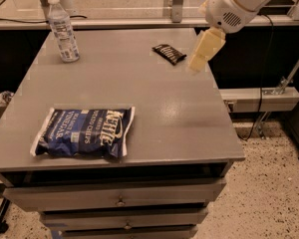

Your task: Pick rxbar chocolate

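The rxbar chocolate [169, 54], a small flat bar in a black wrapper with pale lettering, lies askew at the far right of the bench [154, 118]. The gripper [197, 62] hangs just right of it; whether its grip is released or clenched cannot be told.

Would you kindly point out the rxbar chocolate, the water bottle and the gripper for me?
rxbar chocolate [169, 54]: camera view, middle of its black wrapper.
water bottle [63, 33]: camera view, middle of its body.
gripper [195, 63]: camera view, its lower end, hovering just right of the bar.
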Robot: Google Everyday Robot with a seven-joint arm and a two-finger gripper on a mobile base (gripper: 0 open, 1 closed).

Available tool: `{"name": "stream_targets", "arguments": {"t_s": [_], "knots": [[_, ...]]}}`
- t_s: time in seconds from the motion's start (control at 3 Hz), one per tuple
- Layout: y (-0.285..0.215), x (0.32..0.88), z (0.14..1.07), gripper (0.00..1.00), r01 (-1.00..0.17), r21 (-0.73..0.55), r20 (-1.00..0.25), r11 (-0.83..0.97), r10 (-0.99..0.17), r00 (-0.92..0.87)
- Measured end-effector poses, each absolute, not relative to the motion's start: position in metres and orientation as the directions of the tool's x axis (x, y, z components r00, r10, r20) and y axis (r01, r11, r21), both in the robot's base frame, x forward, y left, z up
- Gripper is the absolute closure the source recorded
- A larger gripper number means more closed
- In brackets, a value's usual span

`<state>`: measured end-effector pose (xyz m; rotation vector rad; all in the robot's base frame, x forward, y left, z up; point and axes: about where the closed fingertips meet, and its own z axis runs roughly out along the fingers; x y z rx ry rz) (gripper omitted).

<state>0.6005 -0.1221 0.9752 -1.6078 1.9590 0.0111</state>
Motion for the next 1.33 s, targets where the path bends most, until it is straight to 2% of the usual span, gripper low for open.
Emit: {"name": "stream_targets", "arguments": {"t_s": [0.67,1.33], "knots": [[-0.14,0.692,0.922,0.0,-0.867,-0.19,-0.632,0.46,-0.734,-0.25],[-0.148,0.745,0.846,0.0,-0.865,-0.08,-0.656,0.496,-0.679,-0.329]]}}
